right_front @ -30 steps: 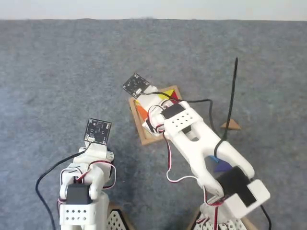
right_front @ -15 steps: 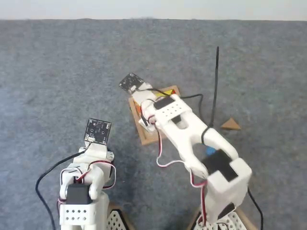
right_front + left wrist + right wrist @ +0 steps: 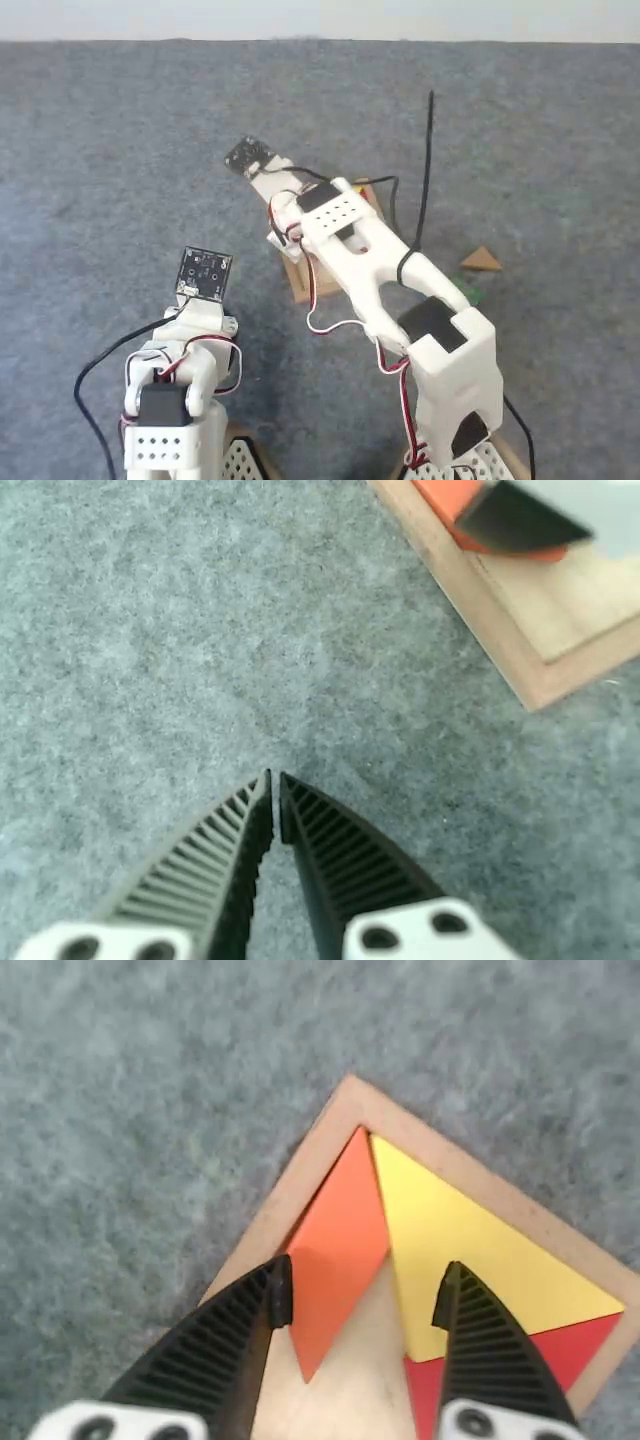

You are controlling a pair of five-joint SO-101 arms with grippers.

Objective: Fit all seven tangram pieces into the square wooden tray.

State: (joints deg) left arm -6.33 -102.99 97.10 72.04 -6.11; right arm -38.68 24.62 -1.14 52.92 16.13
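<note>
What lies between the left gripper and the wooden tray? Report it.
Only bare grey carpet separates the left gripper from the wooden tray, as the left wrist view shows.

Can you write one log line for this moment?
right tool: open over tray | left tool: shut, beside tray | orange parallelogram: in tray

A: What colours are in the tray [image 3: 298, 1185]?
B: Pale wood, with an orange parallelogram [image 3: 335, 1250], a yellow triangle [image 3: 460, 1230] and a red piece [image 3: 575, 1345].
A: And outside it?
B: Speckled grey carpet [image 3: 120, 1110] — a tan triangle [image 3: 481, 259], a green piece [image 3: 470, 295].
</note>
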